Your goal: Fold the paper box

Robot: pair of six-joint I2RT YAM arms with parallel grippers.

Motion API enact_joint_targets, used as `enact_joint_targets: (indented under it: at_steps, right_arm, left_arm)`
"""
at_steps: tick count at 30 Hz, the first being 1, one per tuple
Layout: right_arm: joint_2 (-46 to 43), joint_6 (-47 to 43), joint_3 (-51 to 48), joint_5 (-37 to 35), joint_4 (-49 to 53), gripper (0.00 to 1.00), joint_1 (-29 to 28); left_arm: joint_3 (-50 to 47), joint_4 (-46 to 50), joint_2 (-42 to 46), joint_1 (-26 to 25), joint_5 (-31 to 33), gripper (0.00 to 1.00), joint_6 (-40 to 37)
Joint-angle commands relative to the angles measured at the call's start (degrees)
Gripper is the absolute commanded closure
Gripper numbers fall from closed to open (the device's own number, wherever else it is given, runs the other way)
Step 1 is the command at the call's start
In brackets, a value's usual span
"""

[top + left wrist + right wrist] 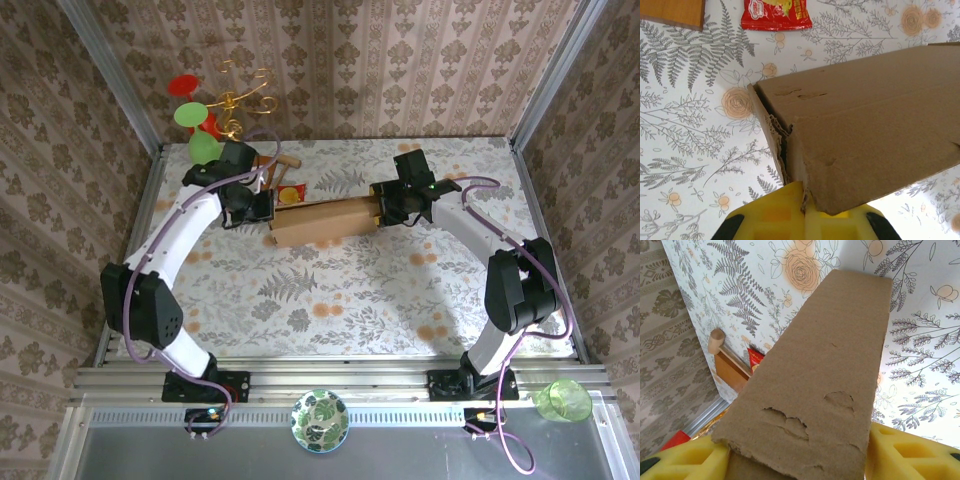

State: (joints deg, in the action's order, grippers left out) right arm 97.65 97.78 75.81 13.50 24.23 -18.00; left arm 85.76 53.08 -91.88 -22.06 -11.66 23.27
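Paper box (325,224), folded into a long brown slab, stretches between the two hands over the middle of the bench (330,300), well beyond a leaf-patterned bowl (319,421) and a green cup (563,400) on the near rail; what either holds I cannot tell. The left hand (258,207) is clamped tight on the box's torn left corner, the cardboard edge pinched between its yellow fingers (770,220). The right hand (388,208) grips the opposite end, one finger against each side. Farther back lie a red snack packet (776,14) and a wooden board (672,12).
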Motion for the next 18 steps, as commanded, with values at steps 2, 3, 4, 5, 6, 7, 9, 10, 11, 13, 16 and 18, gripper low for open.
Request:
enact_joint_targets:
  at_steps: [2,3,4,5,6,7,9,10,11,13,16,18]
  right_arm:
    - [2.45,0.84,0.39,-1.27,2.48,0.42,0.04]
    - [2.5,0.88,0.39,-1.28,2.4,0.42,0.07]
    - [2.49,0.84,0.39,-1.28,2.43,0.42,0.08]
    - [2.49,0.89,0.37,-1.15,2.4,0.42,0.08]
    - [2.58,0.92,0.39,-1.15,2.37,0.42,0.16]
    - [2.62,0.92,0.37,-1.08,2.37,0.42,0.17]
    - [2.74,0.92,0.39,-1.03,2.35,0.42,0.16]
    - [2.91,0.92,0.44,-0.97,2.23,0.42,0.31]
    - [2.97,0.91,0.44,-0.95,2.25,0.42,0.25]
    - [3.12,0.91,0.57,-0.9,2.32,0.42,0.32]
    - [3.33,0.86,0.75,-0.71,2.45,0.41,0.46]
    - [3.4,0.84,1.0,-0.6,2.75,0.4,0.61]
  left_arm:
    - [-3.69,-2.79,-0.03,0.05,0.84,1.0,1.49]
    - [-4.27,-3.57,0.1,0.03,0.86,1.0,1.58]
    - [-4.71,-4.12,0.24,0.04,1.02,1.0,1.69]
    - [-5.35,-4.93,0.43,0.03,1.11,1.0,1.63]
    - [-5.93,-5.5,0.68,0.05,1.35,1.0,1.74]
    - [-6.68,-6.5,0.82,0.06,1.37,1.0,1.73]
    - [-7.81,-7.96,1.17,0.08,1.51,1.0,1.61]
    - [-8.26,-8.57,1.26,0.07,1.58,1.0,1.62]
    - [-8.61,-9.22,1.45,0.04,1.75,1.0,1.47]
    - [-9.26,-9.83,1.5,0.04,2.33,1.0,1.21]
    - [-9.85,-9.49,0.86,-0.04,3.35,1.0,0.64]
    - [-10.57,-9.28,0.48,-0.17,4.15,1.0,0.45]
